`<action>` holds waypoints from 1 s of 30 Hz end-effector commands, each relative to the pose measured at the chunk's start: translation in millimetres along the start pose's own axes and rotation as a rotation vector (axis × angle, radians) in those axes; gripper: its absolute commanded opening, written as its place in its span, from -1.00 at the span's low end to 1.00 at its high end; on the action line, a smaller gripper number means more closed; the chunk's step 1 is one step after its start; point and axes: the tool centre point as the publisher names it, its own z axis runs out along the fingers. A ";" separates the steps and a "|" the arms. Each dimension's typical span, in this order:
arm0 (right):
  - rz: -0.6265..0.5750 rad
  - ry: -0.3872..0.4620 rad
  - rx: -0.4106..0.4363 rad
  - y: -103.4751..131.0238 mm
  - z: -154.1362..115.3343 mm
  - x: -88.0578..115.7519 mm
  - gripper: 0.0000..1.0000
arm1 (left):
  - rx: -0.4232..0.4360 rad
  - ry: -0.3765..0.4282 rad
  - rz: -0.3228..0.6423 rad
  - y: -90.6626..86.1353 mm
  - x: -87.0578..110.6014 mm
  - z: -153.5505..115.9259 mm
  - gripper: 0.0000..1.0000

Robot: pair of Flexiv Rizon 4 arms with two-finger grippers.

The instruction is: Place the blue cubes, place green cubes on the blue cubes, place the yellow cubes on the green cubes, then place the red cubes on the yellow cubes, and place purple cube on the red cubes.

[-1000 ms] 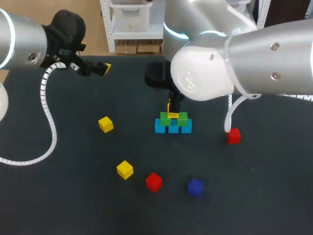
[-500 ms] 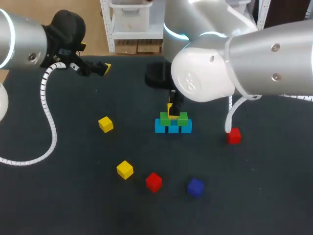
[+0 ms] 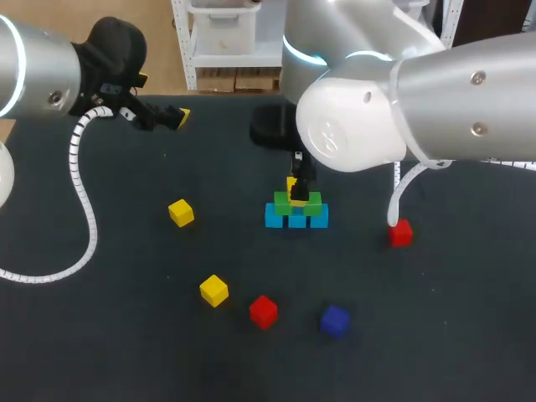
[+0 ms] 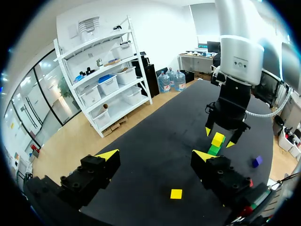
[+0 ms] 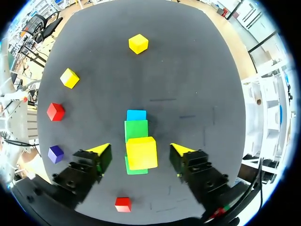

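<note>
A row of blue cubes point(image 3: 296, 219) carries two green cubes point(image 3: 297, 201), and a yellow cube point(image 5: 141, 152) rests on the green ones. My right gripper point(image 5: 140, 149) hangs straight over this stack, open, one finger on either side of the yellow cube with a gap at both sides. In the left wrist view the same gripper point(image 4: 220, 135) straddles the yellow cube point(image 4: 217, 139). My left gripper point(image 3: 172, 115) is open and empty above the table's far left. Loose on the table are two yellow cubes point(image 3: 181, 212) point(image 3: 213, 290), two red cubes point(image 3: 263, 311) point(image 3: 399, 232) and a purple cube point(image 3: 334, 321).
The black table point(image 3: 126, 335) has open room at the front left and along the right side. My right arm's white cable point(image 3: 394, 197) hangs down close to the red cube on the right.
My right gripper's fingers have spread apart and let go of the yellow cube, which stays on the green cubes. The left arm has not moved.
</note>
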 end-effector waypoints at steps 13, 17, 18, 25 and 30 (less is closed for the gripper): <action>-0.002 -0.001 -0.006 2.2 -1.2 2.4 -0.29 | 0.005 -0.004 0.001 1.1 0.9 0.1 1.00; -0.002 -0.003 -0.005 3.4 -2.6 3.1 -0.42 | 0.005 -0.004 0.001 1.1 0.9 0.1 1.00; -0.003 -0.002 -0.005 3.7 -2.5 3.6 -0.41 | 0.005 -0.004 0.001 1.1 0.9 0.1 1.00; -0.005 0.001 -0.005 5.0 -3.3 6.1 -0.51 | 0.005 -0.004 0.001 1.1 0.9 0.1 1.00; -0.010 -0.001 -0.009 7.4 -3.1 7.0 -0.43 | 0.005 -0.004 0.001 1.1 0.9 0.1 1.00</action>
